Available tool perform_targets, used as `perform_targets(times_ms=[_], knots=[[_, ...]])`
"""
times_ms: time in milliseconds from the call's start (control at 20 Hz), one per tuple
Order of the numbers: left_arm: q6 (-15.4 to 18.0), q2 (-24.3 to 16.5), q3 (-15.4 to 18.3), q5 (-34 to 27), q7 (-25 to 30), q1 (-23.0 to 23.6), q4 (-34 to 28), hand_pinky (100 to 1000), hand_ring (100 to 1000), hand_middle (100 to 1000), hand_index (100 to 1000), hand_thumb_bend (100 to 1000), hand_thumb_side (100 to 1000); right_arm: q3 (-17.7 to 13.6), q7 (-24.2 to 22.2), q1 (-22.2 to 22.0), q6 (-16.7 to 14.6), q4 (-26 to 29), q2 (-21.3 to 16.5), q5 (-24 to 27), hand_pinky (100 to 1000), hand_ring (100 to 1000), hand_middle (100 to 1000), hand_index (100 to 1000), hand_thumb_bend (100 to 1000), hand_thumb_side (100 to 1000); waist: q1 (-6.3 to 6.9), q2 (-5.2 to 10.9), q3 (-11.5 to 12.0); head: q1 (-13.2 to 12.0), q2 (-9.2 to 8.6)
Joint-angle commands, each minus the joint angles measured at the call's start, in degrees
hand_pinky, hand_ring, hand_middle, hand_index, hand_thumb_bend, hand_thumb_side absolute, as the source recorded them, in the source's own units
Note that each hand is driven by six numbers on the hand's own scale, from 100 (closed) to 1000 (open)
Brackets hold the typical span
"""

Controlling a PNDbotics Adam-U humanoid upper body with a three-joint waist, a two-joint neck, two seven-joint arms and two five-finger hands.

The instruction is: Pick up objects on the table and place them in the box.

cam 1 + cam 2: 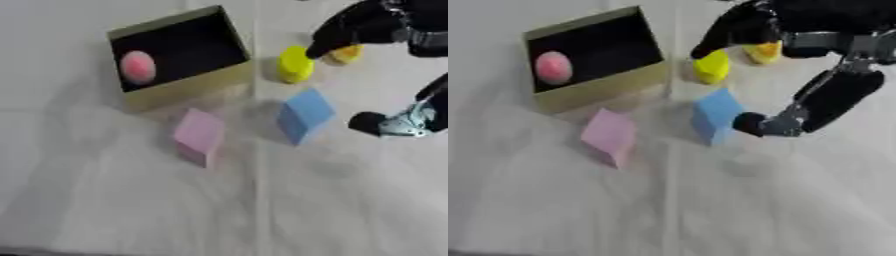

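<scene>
Box (184, 85) sits at the table's (131, 210) far left, open, with a pink ball (137, 67) inside. We see the right hand (741, 27) above the yellow cylinder (295, 65) and a small orange piece (346, 54), fingers reaching left spread, thumb well above the table. Pink block (199, 136) lies just before the box.

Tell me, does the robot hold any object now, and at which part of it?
Nothing is clearly held. The right hand reaches left with a fingertip well above the yellow object; a closed hold cannot be seen.
</scene>
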State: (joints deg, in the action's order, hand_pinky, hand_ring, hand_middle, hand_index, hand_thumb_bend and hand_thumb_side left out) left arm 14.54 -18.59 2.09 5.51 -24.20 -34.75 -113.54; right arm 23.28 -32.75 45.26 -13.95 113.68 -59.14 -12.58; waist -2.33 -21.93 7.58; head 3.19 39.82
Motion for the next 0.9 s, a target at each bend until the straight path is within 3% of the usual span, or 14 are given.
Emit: perform_targets(times_ms=[50,500,900], knots=[[0.00,-0.51,-0.05,-0.44,0.34,-0.56,-1.05,716,712,682,826,531,510,0.35,-1.46,1.15,1.64,-0.69,0.61,-1.38,876,902,801,931,326,480,0.11,1.05,0.15,0.23,0.17],[0.00,-0.20,-0.24,-0.69,0.62,-0.75,-1.05,716,711,680,826,531,510,2.11,-5.78,1.67,1.15,-7.62,4.27,-3.41,897,926,807,942,334,413,0.03,1.02,0.70,0.54,0.21],[-0.02,0.01,-0.42,-0.87,0.84,-0.95,-1.05,715,709,676,825,529,511,2.64,-5.58,1.69,0.01,-12.80,6.01,-6.38,910,940,821,944,334,385,-0.06,0.78,1.15,0.59,0.07]])
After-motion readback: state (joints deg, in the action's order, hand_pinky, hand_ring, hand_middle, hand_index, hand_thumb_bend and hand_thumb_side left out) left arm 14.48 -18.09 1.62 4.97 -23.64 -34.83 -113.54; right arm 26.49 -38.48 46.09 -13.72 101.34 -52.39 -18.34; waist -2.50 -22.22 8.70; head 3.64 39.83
